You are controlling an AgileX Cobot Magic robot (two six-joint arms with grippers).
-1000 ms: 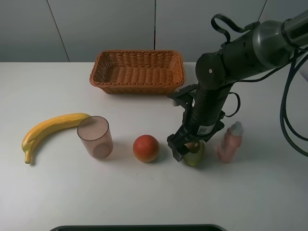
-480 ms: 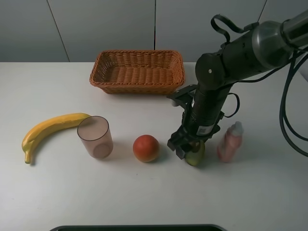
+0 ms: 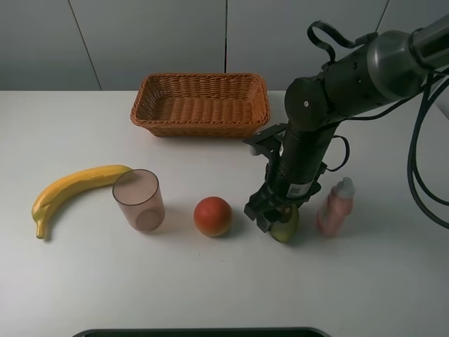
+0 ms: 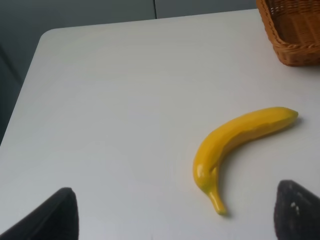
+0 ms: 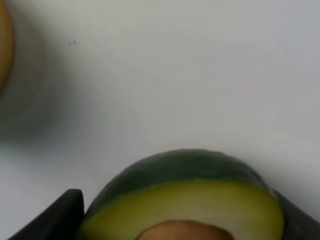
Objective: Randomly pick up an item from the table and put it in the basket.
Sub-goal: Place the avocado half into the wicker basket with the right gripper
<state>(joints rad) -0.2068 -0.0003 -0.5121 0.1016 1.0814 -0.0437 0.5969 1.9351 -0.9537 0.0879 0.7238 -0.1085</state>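
Avocado half point(image 3: 285, 227) gripped, not yet lifted
It is squeezed on both sides by the right gripper point(image 5: 182, 212), down on the table point(image 3: 365, 281) between the red fruit point(image 3: 212, 216) and the pink bottle point(image 3: 335, 207). It should be lifted straight up so neither is bumped.

Right gripper point(image 3: 273, 218) over halved avocado point(image 3: 287, 229)

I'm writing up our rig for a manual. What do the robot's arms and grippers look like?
The right arm is matte black with bulky rounded joints, a grey tube section and black cables looping beside it. A small white label sits near its wrist. The left gripper's fingers are black with rounded tips.
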